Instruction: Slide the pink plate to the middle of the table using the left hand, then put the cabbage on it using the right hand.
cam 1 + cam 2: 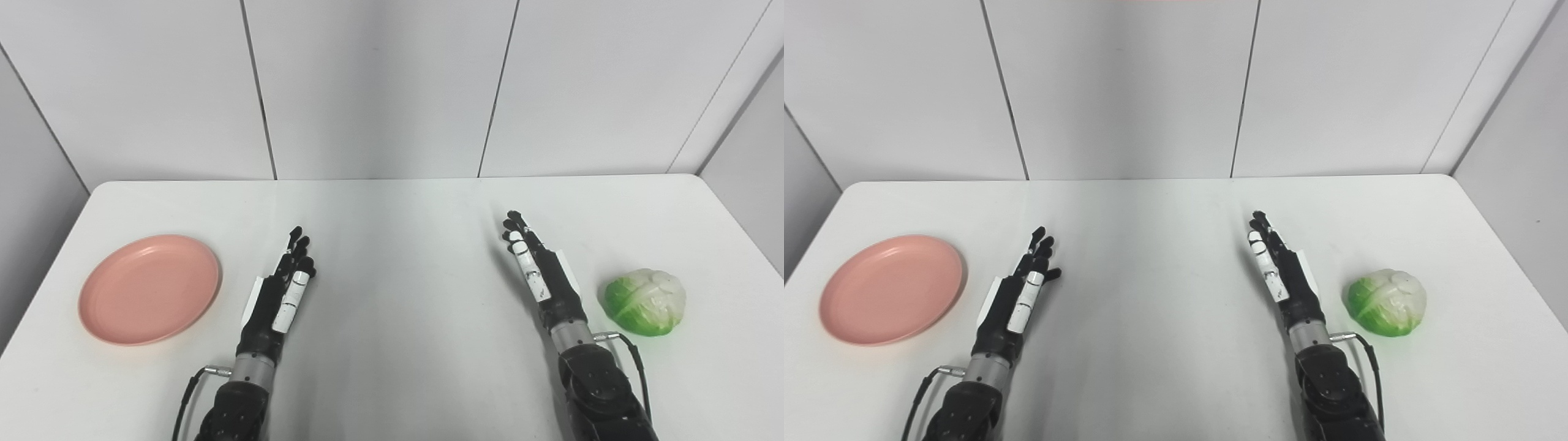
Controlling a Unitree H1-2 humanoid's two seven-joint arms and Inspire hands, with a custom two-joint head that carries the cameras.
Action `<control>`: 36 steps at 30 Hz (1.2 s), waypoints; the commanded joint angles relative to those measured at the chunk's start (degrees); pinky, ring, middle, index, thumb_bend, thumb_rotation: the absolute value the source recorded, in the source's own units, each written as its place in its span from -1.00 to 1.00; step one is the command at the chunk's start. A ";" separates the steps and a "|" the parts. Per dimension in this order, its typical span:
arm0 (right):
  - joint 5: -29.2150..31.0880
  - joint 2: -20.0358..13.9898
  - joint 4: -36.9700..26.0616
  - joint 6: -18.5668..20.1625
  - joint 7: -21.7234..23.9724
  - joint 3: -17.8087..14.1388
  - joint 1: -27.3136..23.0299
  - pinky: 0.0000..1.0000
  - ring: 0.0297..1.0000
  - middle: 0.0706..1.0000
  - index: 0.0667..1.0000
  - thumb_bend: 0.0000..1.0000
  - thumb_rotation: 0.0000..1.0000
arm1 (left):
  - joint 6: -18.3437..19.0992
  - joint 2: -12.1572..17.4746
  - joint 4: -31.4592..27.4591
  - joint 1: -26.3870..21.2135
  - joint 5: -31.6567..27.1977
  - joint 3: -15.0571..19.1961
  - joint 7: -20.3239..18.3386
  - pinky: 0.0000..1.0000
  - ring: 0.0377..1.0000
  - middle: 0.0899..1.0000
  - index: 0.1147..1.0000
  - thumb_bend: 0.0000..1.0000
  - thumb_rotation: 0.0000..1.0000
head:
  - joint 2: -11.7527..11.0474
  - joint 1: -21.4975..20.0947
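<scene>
The pink plate (149, 289) is lying flat near the left edge of the white table (392, 343), well apart from the table's middle. The cabbage (645, 302), green and white, is sitting on the right side of the table. The left hand (283, 291) is hovering just right of the plate, not touching it, fingers stretched forward and holding nothing. The right hand (539, 272) is hovering just left of the cabbage, apart from it, fingers likewise extended and empty. Behind the table, grey wall panels (380, 86) are standing.
</scene>
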 commanded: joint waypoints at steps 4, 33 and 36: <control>0.13 -0.08 -0.57 0.18 0.67 0.30 -0.56 0.80 0.78 0.82 0.84 0.13 1.00 | 1.06 -0.01 0.67 -0.69 0.11 0.04 -0.04 0.91 0.95 0.93 0.93 0.45 1.00 | 0.01 0.04; 2.15 -0.97 0.67 -0.80 2.37 -0.25 -0.73 0.82 0.80 0.85 0.87 0.16 1.00 | 0.58 -0.82 2.31 -1.22 1.05 -0.56 0.61 0.92 0.96 0.93 0.95 0.45 1.00 | -1.50 6.71; 3.48 -1.93 0.78 -0.77 3.43 -0.55 -0.66 0.83 0.81 0.87 0.90 0.15 1.00 | -0.28 -1.78 3.93 -1.77 1.79 -0.88 1.80 0.95 0.96 0.92 0.94 0.40 1.00 | -2.29 10.67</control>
